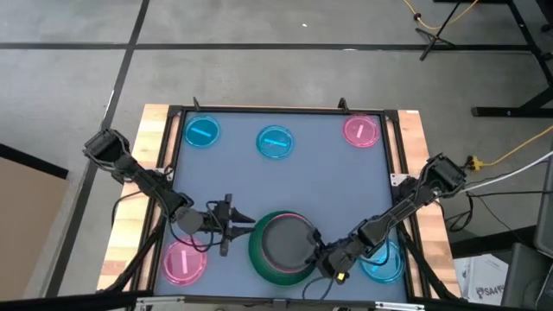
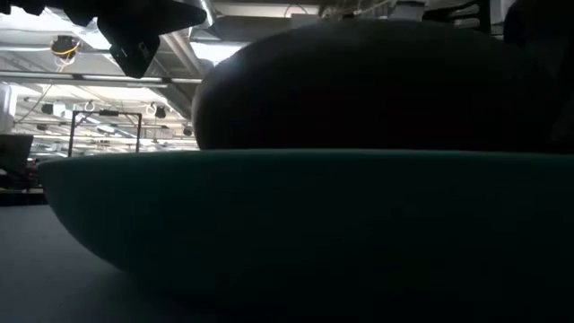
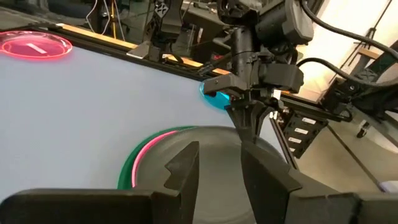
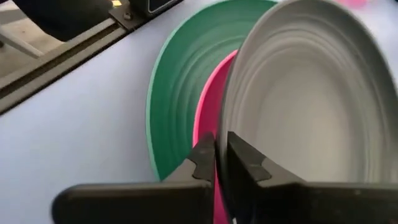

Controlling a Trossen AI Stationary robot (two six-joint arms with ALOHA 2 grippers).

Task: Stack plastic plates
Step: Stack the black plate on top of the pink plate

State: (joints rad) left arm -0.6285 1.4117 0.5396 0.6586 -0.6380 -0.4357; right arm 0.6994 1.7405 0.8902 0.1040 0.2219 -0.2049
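Blue-grey matting covers the table [image 1: 285, 186], framed by pale wood along its sides. Largest of the things on it is the dark green plate [image 1: 258, 256], lying at the near-edge middle, with the medium pink plate [image 4: 208, 121] nested inside it so that only a pink crescent shows, and the dark grey plate [image 1: 285, 242] on top of both. In the low view the green dish fills the picture with the grey one's dark dome above it. The right gripper [image 4: 217, 158] reaches in from the stack's right side, its two fingers nearly together and pinched on the grey plate's rim, the rim passing between them, so the grey plate sits tilted against the pink one. The left gripper [image 1: 239, 226] hovers just beside the stack's left edge with its fingers apart and nothing between them. Smaller plates lie well apart from the stack: two translucent blue plates [image 1: 202, 132] [image 1: 276, 142] and a pink one [image 1: 361, 130] along the far edge, a pink striped plate [image 1: 185, 263] at the near left, and a blue plate [image 1: 386, 262] at the near right under the right arm.
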